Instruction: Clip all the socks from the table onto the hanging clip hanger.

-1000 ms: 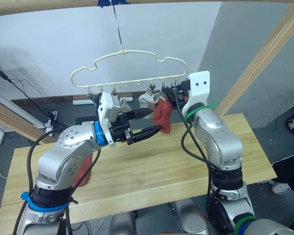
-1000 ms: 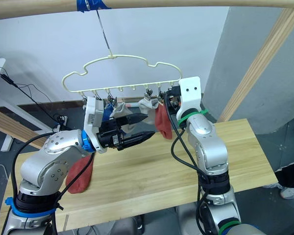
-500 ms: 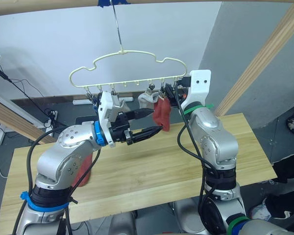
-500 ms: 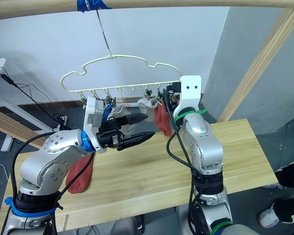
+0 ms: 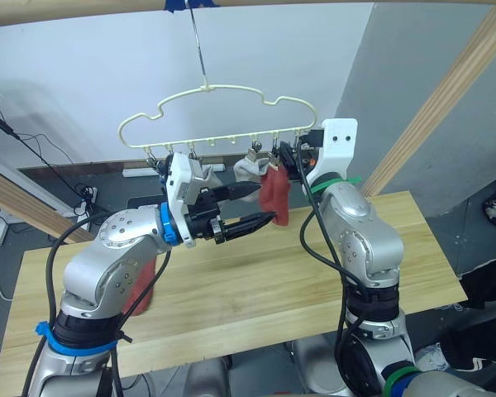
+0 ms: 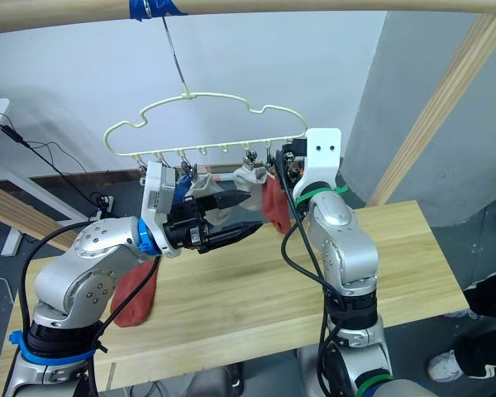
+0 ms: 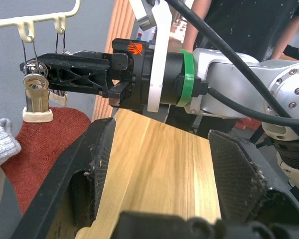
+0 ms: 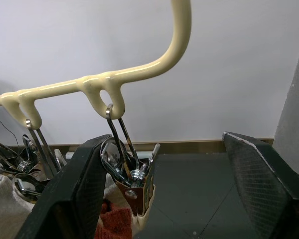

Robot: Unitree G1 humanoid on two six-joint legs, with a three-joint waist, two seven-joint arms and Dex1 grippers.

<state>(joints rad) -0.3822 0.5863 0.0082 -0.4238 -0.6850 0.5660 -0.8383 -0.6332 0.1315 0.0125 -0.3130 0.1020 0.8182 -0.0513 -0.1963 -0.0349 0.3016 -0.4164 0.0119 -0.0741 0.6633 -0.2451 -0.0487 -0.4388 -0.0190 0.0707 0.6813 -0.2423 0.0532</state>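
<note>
The table (image 5: 256, 289) runs long and pale below both arms, and one rust-red sock (image 6: 136, 294) lies on its left part, partly behind the left arm, waiting to be hung. Above it the clip hanger (image 5: 219, 116) hangs from the pole by its hook, holding along its clip row a blue sock (image 6: 180, 188), two grey socks (image 5: 248, 169) and a second red sock (image 5: 274, 192) beside the right-end clip. The step in hand looks like taking hold of the empty end clip. The left gripper (image 5: 252, 207) stands open just beside the red fabric, holding nothing. The right gripper (image 8: 162, 194) is spread wide around the end clip (image 8: 134, 184), gripping nothing. The next move probably calls for closing the right gripper on the end clip.
</note>
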